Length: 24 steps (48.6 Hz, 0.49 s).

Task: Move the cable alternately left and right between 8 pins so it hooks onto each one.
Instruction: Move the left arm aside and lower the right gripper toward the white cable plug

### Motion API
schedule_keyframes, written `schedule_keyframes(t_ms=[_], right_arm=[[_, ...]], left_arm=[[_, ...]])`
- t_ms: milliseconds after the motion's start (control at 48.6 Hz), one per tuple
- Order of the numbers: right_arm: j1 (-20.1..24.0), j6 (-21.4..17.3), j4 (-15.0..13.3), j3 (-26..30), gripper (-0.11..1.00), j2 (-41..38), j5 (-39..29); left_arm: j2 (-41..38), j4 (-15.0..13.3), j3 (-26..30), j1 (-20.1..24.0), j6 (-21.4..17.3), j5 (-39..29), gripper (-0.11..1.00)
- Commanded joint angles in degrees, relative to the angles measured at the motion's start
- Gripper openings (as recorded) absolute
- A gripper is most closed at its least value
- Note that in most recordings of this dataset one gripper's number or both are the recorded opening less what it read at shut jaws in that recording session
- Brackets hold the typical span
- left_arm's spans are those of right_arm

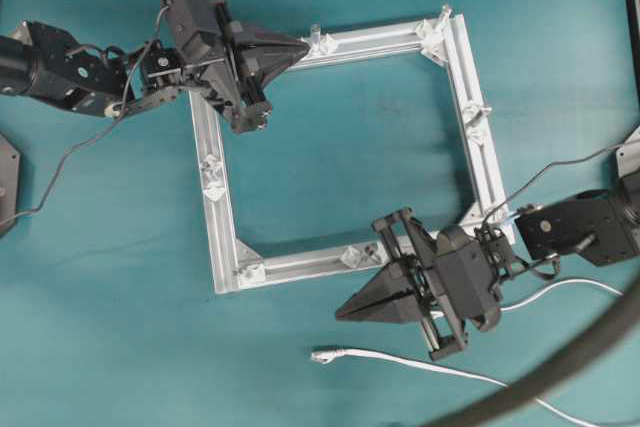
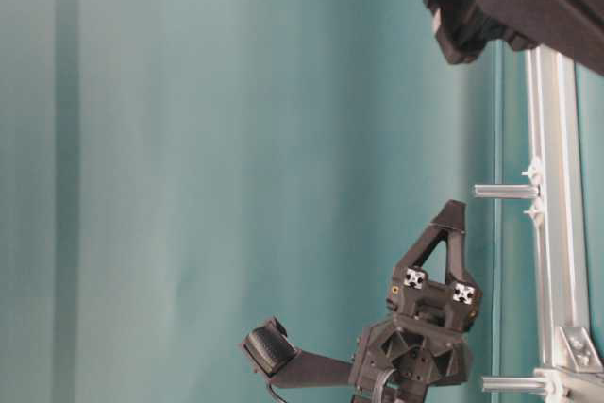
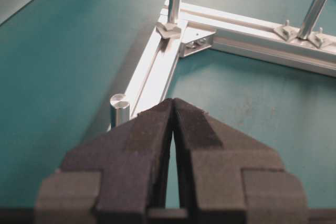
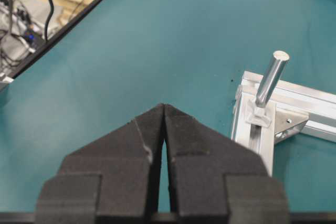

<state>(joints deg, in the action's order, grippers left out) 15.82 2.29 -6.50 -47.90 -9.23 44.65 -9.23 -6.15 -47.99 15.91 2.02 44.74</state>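
The white cable (image 1: 420, 365) lies loose on the teal table in front of the square aluminium frame (image 1: 224, 215), its plug (image 1: 322, 355) pointing left. It touches none of the pins. Pins stand around the frame, such as one on the far rail (image 1: 315, 33) and one at the far right corner (image 1: 445, 13). My left gripper (image 1: 304, 47) is shut and empty, its tip beside the far-rail pin (image 3: 119, 109). My right gripper (image 1: 341, 314) is shut and empty, just outside the near rail and a little above the plug. The right wrist view shows a corner pin (image 4: 272, 78).
A thick dark hose (image 1: 560, 372) curves across the near right corner of the table over the cable's far run. A dark plate (image 1: 5, 182) sits at the left edge. The table's black edge (image 4: 68, 22) shows in the right wrist view.
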Motion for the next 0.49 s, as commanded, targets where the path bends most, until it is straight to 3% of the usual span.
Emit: schedule_keyframes(t_ms=[0,206,473], right_arm=[[0.4,-0.8,0.0,1.0,0.00,0.6,0.2],[1.1,-0.8,-0.1,4.3,0.00,2.3,-13.8],[2.3,-1.0,-0.5,14.3,0.00,5.5,-44.1]], left_arm=[[3.8,2.2,1.1,-0.2,-0.4,-2.1,-0.01],[7.8,2.2,1.0,-1.3,-1.5,-14.5,-0.01],[15.9,2.3,-0.9,-5.7,-1.6,-20.7,-0.01]])
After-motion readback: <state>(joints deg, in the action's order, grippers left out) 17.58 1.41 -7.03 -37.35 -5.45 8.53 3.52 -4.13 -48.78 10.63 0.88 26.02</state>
